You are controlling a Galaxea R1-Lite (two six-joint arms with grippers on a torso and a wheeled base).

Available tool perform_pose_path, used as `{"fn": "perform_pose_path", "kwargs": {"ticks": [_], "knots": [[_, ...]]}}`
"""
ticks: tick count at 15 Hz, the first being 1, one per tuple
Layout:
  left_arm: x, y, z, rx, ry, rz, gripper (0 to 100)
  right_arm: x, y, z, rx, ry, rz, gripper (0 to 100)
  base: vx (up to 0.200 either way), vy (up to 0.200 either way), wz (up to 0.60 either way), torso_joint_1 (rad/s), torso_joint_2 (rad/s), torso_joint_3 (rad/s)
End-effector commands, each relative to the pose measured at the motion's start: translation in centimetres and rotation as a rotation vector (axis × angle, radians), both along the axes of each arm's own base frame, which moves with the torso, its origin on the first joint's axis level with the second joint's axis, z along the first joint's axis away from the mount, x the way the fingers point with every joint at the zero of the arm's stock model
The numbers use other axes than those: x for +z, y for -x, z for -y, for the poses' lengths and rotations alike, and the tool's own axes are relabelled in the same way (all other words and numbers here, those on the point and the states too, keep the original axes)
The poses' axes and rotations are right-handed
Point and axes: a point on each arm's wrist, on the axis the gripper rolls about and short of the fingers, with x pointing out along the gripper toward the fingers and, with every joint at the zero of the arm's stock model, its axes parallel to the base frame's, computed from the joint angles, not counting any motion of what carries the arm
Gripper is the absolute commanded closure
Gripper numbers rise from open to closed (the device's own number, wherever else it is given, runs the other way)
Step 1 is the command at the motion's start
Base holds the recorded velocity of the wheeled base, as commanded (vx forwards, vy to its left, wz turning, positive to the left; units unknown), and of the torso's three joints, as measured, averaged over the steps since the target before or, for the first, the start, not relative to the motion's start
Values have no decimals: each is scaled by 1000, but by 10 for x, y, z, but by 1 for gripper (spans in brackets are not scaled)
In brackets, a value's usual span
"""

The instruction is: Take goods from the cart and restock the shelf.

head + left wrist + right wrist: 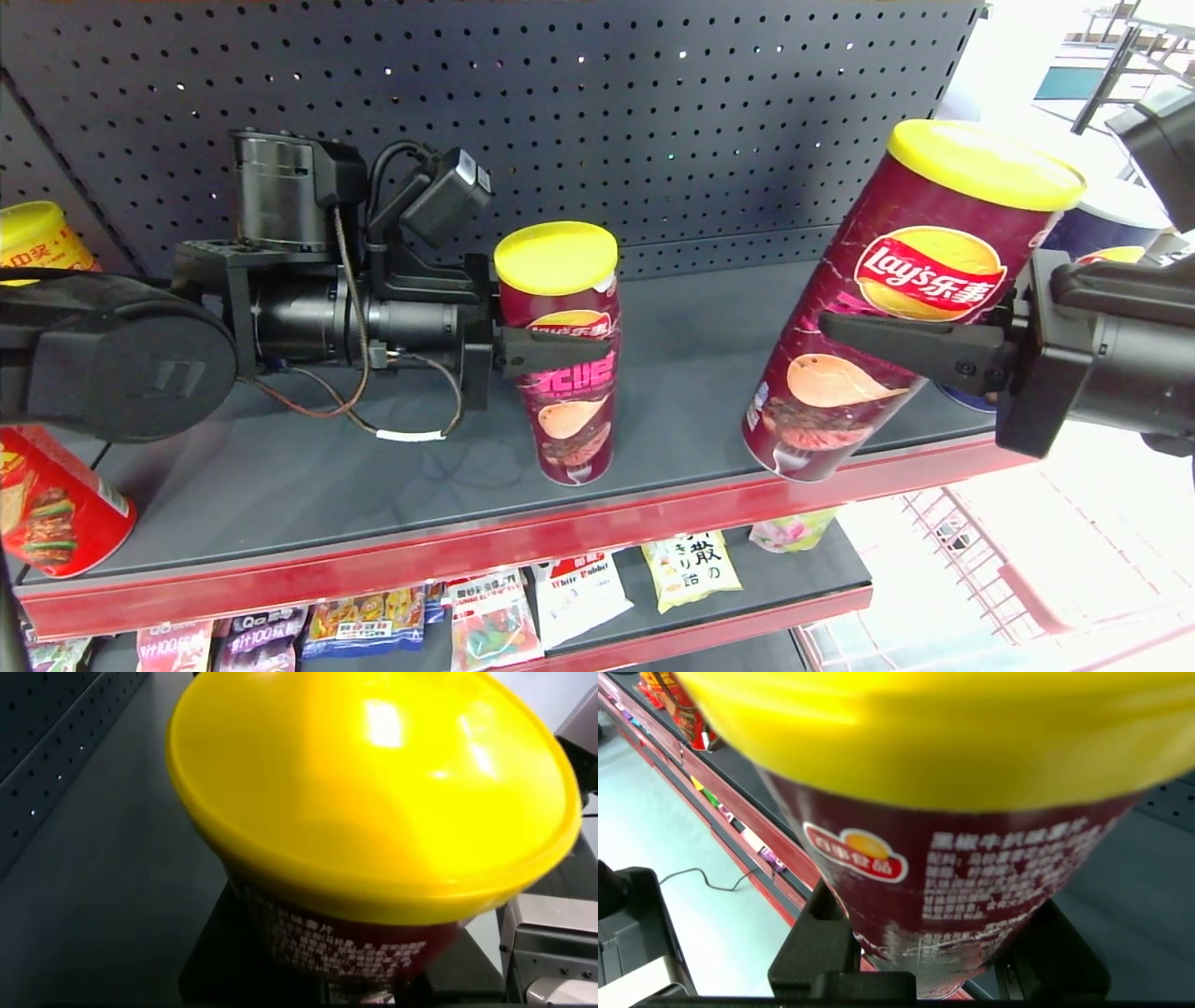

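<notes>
Head view: the left gripper (558,351) is clamped on the upright can (566,420), which stands mid-length on the shelf (308,485), near its front edge. The right gripper (898,347) grasps the tilted can (934,224), whose base is at the shelf's front edge toward the right end. A red can (51,509) stands at the front left corner.

Left wrist view: the upright can's yellow lid (374,784) seen from above, with the pegboard (51,737) beside it.

Right wrist view: the tilted can's printed side, with the floor (663,840) far below.

Dark perforated back panel (709,103), pale smooth floor (682,831) below
</notes>
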Motion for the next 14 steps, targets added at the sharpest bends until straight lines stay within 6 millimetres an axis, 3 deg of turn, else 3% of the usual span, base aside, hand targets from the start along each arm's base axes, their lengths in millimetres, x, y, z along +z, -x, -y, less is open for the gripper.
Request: {"fn": "perform_pose_path", "kwargs": {"ticks": [1,14], "knots": [[-1,1,3,-8,-1,-3,100,-1,-1,0,-1,1,-2,100,0,0,0,0,0,0],[-8,6,4,-18,-12,-35,100,-1,-1,1,-7,2,-1,100,0,0,0,0,0,0]]}}
